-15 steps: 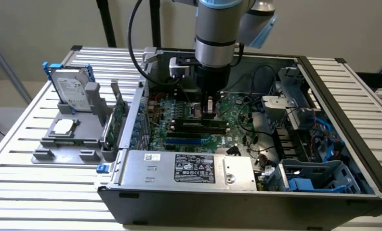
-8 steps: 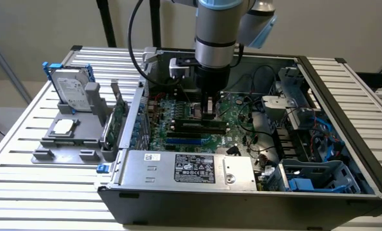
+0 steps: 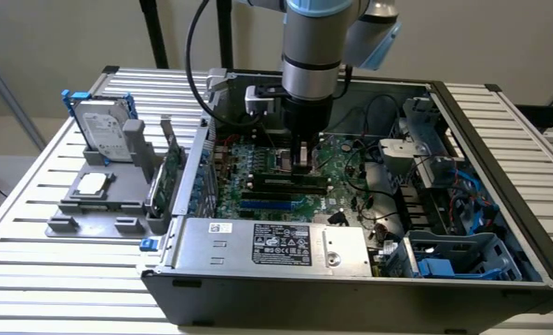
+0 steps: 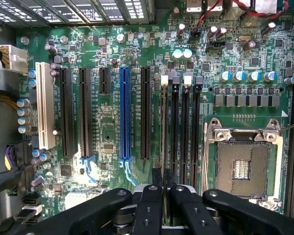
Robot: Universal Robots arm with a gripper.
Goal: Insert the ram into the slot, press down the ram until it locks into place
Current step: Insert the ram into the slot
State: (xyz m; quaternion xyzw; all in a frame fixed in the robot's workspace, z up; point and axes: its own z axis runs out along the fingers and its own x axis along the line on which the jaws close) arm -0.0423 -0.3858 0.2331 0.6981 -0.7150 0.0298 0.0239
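Black metal claw (image 4: 163,172) pinching thin flat green ram stick (image 4: 164,127), standing edge-on in long narrow black slot (image 4: 164,81).

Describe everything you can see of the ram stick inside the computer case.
The ram is a thin, long green circuit-board stick, dark along its face. It stands upright on its long edge, lined up along the slot, which is the one of four parallel black memory sockets farthest from the silver CPU socket. The gripper clamps it, one finger against each flat face. Whether the slot's end clips have locked cannot be told.
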